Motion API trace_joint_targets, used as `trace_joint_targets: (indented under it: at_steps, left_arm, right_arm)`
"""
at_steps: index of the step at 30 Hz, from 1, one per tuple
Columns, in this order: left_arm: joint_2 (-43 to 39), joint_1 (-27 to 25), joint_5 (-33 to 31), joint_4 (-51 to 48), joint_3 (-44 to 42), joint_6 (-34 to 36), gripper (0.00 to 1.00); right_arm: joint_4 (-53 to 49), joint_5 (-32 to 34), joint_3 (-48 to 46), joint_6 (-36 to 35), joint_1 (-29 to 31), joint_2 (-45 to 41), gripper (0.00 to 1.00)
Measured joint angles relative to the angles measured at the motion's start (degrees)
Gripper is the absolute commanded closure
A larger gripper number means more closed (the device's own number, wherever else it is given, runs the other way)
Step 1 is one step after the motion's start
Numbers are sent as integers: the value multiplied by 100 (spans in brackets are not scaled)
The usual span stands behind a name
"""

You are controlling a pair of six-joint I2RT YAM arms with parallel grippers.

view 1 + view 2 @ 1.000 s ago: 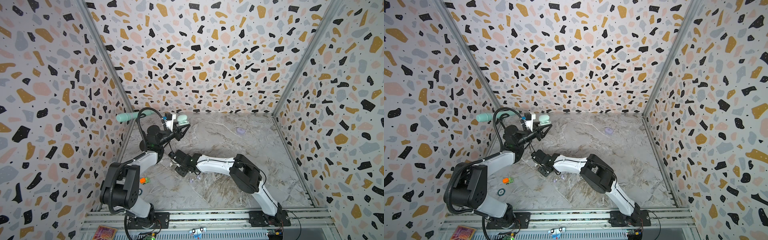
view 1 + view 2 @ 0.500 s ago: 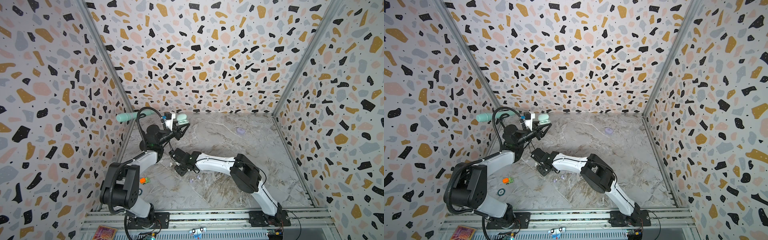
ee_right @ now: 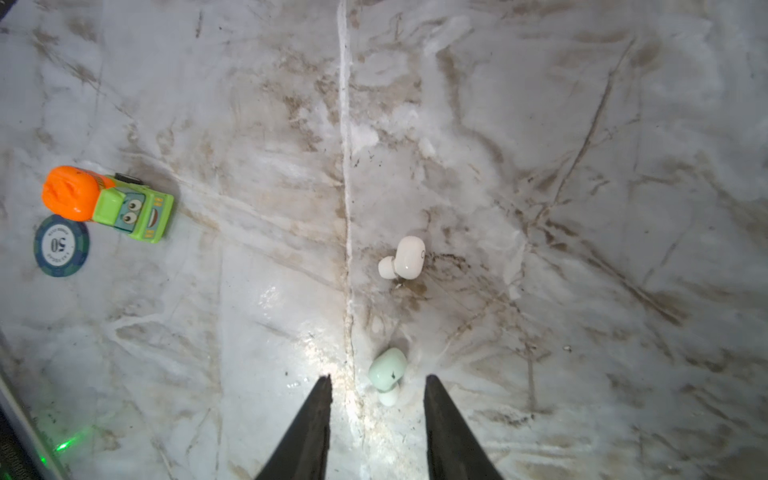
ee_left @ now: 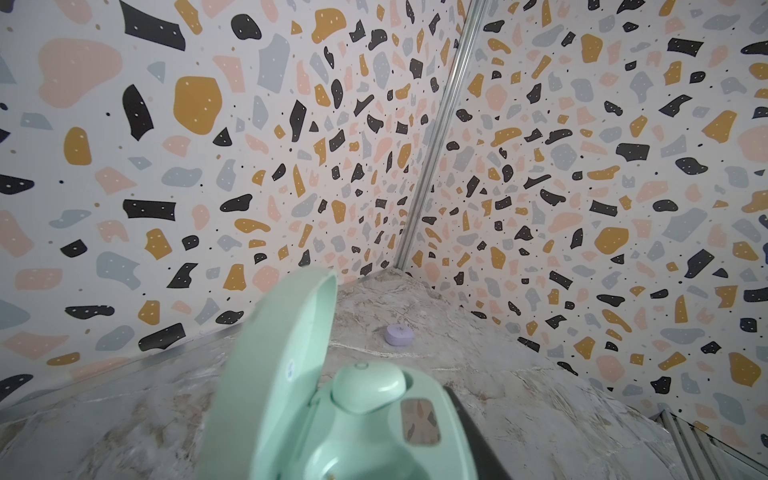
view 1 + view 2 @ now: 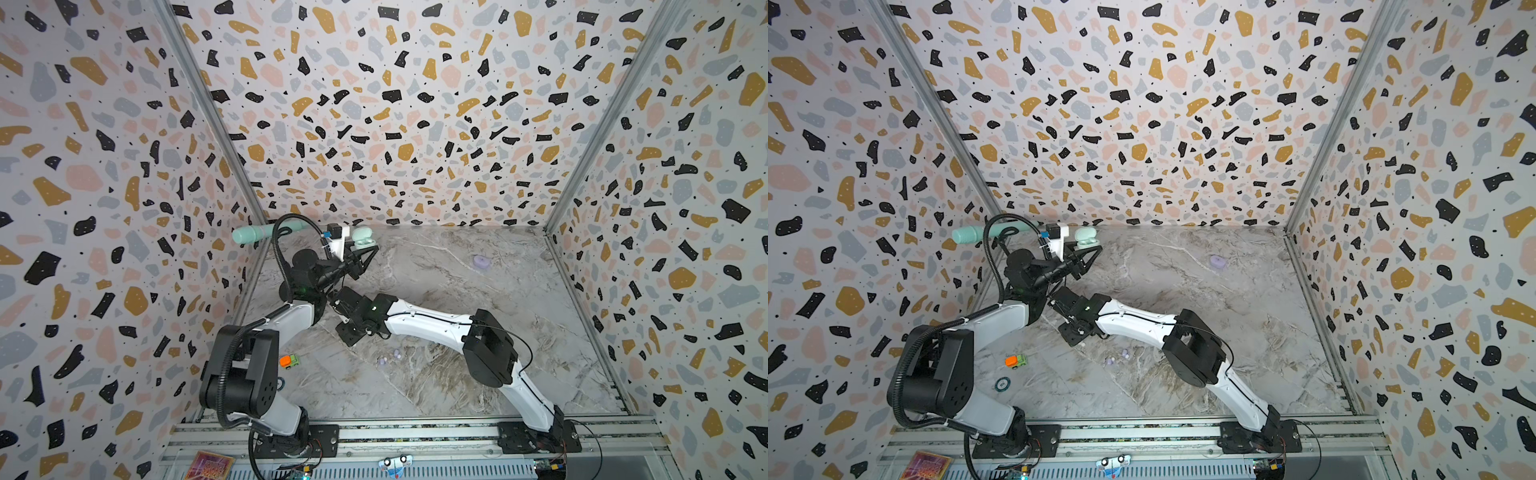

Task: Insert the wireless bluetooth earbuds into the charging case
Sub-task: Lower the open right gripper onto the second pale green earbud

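Note:
My left gripper is shut on the mint green charging case, held up near the back left corner. Its lid stands open and one mint earbud sits in a socket; the other socket is empty. My right gripper hangs low over the table, open, fingers on either side of a mint earbud lying on the marble, without touching it. A white earbud lies a little beyond. Two lavender earbuds lie beside the right arm in both top views.
A closed lavender case rests on the table at the back right. An orange and green toy truck and a poker chip lie at the front left. A mint cylinder lies by the left wall.
The right gripper's jaws have drawn closer together, and the right arm has crept slightly to the left. The left arm and the case have stayed still.

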Motion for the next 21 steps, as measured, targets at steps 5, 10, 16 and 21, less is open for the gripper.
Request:
trace_joint_targets:
  at_steps: [5, 10, 16, 21]
  left_arm:
    - [0, 0, 0, -9, 0, 2, 70]
    - [0, 0, 0, -9, 0, 2, 70]
    - [2, 0, 0, -7, 0, 2, 70]
    - [9, 2, 0, -9, 0, 2, 69]
  right_arm:
    - [-221, -52, 107, 50, 0, 299, 64]
    - [-424, -68, 179, 70, 2, 570, 65]
    - [-570, -72, 476, 70, 15, 654, 66]
    - [-780, -37, 680, 72, 48, 769, 68]
